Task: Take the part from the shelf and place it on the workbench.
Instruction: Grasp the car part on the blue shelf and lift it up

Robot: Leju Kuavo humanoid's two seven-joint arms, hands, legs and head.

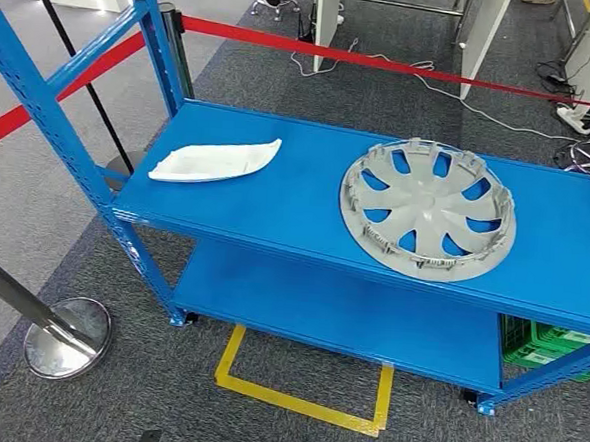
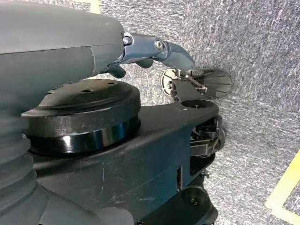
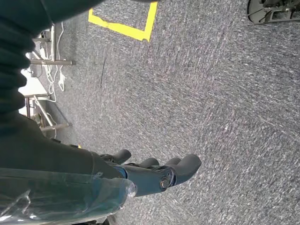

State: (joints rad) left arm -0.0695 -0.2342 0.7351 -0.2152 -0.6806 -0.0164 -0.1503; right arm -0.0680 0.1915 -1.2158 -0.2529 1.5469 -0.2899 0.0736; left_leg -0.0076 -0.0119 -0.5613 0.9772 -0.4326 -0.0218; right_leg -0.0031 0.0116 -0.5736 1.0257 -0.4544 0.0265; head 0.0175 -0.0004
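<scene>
Floor: you see yellow tape (image 1: 304, 397) just before the shelf (image 1: 300, 206).
Part: grey wheel cover (image 1: 427, 207) lies flat on its top board.
Hands: left hand (image 2: 155, 49) and right hand (image 3: 155, 171) hang empty, fingers loosely apart.

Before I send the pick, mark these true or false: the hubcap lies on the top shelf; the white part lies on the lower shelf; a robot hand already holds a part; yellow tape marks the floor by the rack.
1. The grey hubcap lies on the top shelf: true.
2. The white part lies on the lower shelf: false, it lies on the top shelf, apart from the hubcap.
3. A robot hand holds a part: false, the left robot hand and right robot hand hang over carpet, holding nothing.
4. Yellow tape marks the floor by the rack: true.
</scene>
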